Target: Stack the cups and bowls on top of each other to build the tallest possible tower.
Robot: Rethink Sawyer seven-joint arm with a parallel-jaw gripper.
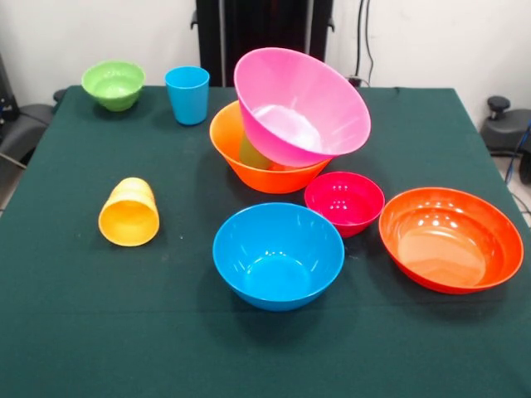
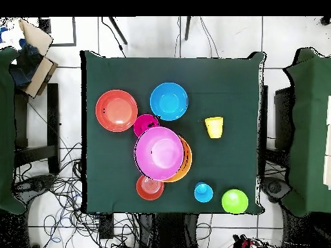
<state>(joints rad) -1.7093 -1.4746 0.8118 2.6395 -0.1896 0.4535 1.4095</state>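
I cannot see my gripper in the front view. The big pink bowl (image 1: pixel 303 104) sits tilted inside the big orange bowl (image 1: pixel 265 170); the blue bowl (image 1: pixel 278 255), magenta bowl (image 1: pixel 343 201) and yellow cup (image 1: pixel 129 213) lie apart on the table (image 1: pixel 83 332).

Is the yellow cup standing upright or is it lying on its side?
On its side. The yellow cup lies on the green tablecloth, its open mouth facing the front camera.
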